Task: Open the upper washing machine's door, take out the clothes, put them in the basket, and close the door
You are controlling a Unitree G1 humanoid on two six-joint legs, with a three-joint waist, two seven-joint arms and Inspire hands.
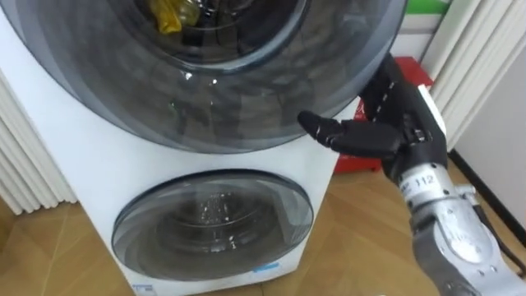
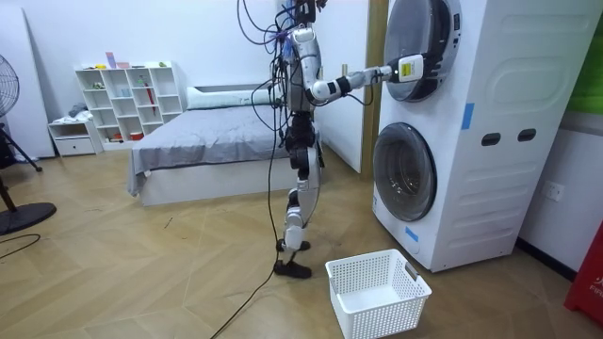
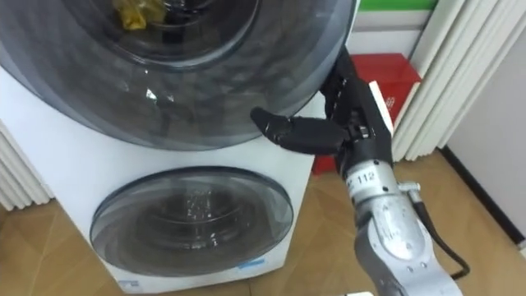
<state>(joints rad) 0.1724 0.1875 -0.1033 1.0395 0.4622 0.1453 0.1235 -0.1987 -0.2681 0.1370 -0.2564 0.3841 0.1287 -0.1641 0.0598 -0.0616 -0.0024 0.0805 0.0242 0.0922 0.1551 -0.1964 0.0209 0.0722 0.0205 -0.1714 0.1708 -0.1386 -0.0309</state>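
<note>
A yellow piece of clothing [image 1: 168, 15] shows through the dark glass of the upper washing machine's round door [image 1: 246, 99], which looks closed. My right hand [image 1: 399, 123] is at the door's right rim. Its fingers [image 3: 347, 82] lie straight up along the rim and the thumb [image 3: 288, 127] sticks out to the left under the glass, so the hand is open and holds nothing. In the room view I stand facing the stacked machines [image 2: 471, 122] with the right arm stretched to the upper door [image 2: 415, 61].
The lower machine's door [image 1: 212, 218] is closed below. A white laundry basket [image 2: 377, 292] stands on the wooden floor in front of the machines. A red box [image 1: 411, 78] and white curtains [image 1: 485, 57] are to the right. A bed [image 2: 207, 151] and a shelf [image 2: 132, 99] lie behind me.
</note>
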